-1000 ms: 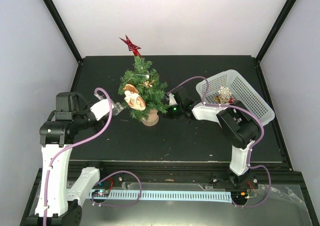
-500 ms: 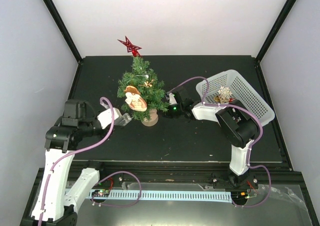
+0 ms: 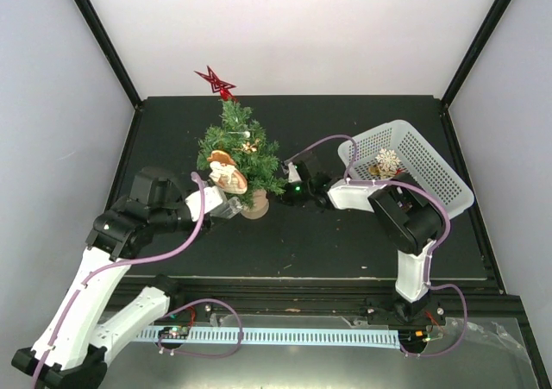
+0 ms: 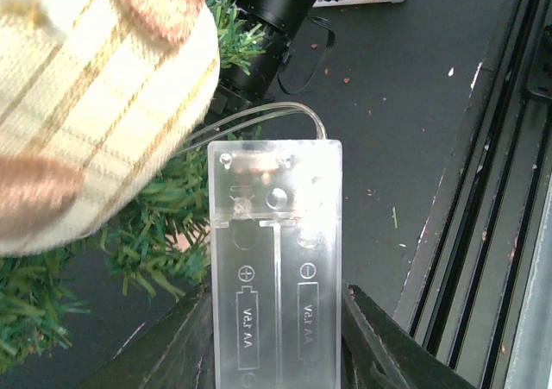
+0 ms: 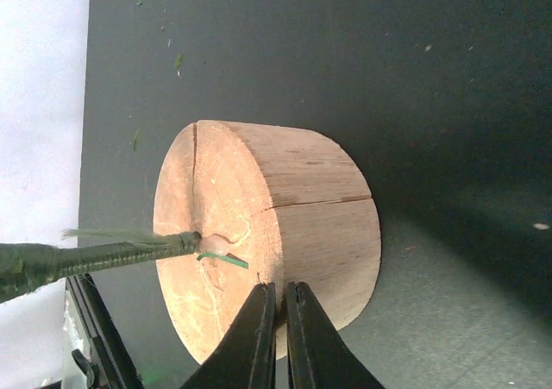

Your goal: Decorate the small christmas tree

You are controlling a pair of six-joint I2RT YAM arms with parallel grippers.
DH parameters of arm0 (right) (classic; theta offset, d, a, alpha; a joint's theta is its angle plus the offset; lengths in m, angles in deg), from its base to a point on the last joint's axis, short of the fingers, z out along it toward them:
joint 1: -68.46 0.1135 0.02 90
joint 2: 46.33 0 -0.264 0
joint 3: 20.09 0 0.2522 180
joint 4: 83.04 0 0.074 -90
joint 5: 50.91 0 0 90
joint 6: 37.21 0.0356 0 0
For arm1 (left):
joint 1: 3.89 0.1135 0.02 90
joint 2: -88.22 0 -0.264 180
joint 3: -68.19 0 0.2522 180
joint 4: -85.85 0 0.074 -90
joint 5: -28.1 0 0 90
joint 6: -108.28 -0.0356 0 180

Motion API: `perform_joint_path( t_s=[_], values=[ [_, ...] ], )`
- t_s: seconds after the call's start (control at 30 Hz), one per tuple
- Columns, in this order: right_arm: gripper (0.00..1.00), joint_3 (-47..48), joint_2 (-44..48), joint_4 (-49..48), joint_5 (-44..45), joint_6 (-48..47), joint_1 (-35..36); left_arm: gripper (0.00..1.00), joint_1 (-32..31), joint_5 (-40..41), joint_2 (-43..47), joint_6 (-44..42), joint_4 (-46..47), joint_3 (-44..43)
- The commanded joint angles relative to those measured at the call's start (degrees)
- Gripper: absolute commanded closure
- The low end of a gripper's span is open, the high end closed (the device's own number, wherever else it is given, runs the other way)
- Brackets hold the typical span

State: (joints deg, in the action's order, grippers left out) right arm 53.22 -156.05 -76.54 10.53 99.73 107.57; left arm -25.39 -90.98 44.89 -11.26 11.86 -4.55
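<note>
Bright even light, soft shadows, blurred close-ups

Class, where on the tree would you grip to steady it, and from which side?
Grip the tree's wooden base, low from the right: it is a solid, bare round block, the branches are bristly, and the left gripper holding a battery box crowds the left.

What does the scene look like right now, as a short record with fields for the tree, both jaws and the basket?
Tree: small christmas tree on a wooden stump
On tree: red star on top, plaid ornament in front
Left jaws: closed on a clear battery box beside the tree
Right jaws: shut, tips against the stump's rim
Basket: white basket at right, snowflake ornament inside
</note>
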Motion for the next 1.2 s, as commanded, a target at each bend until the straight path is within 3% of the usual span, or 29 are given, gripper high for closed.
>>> perform_joint_path(
  t_s=[0.0,0.57,0.8,0.9,1.07,1.17],
  values=[
    [0.94,-0.39,-2.16,2.31,1.14,1.41,1.85,0.61,-1.88,2.04,-1.56,2.06,1.86,-1.57],
    [0.95,-0.21,-3.1,2.33,1.57,1.42,2.11,0.57,-7.88,1.07,-8.17,2.0,2.46,-6.84],
    [0.95,-0.77,-1.71,3.09,3.49,0.43,2.04,0.42,-8.52,3.2,-5.94,0.35,2.34,-7.07],
    [0.88,-0.43,1.43,7.43,7.42,-2.5,2.22,0.37,-8.48,6.47,-4.28,-0.07,1.56,-8.09],
    [0.7,0.38,7.14,16.49,15.75,-6.19,2.88,0.37,-7.66,13.36,-1.51,0.75,1.19,-10.36],
    [0.67,-2.09,10.04,15.86,15.97,-5.67,2.9,0.37,-5.74,14.45,0.19,0.89,1.78,-11.48]
  ],
)
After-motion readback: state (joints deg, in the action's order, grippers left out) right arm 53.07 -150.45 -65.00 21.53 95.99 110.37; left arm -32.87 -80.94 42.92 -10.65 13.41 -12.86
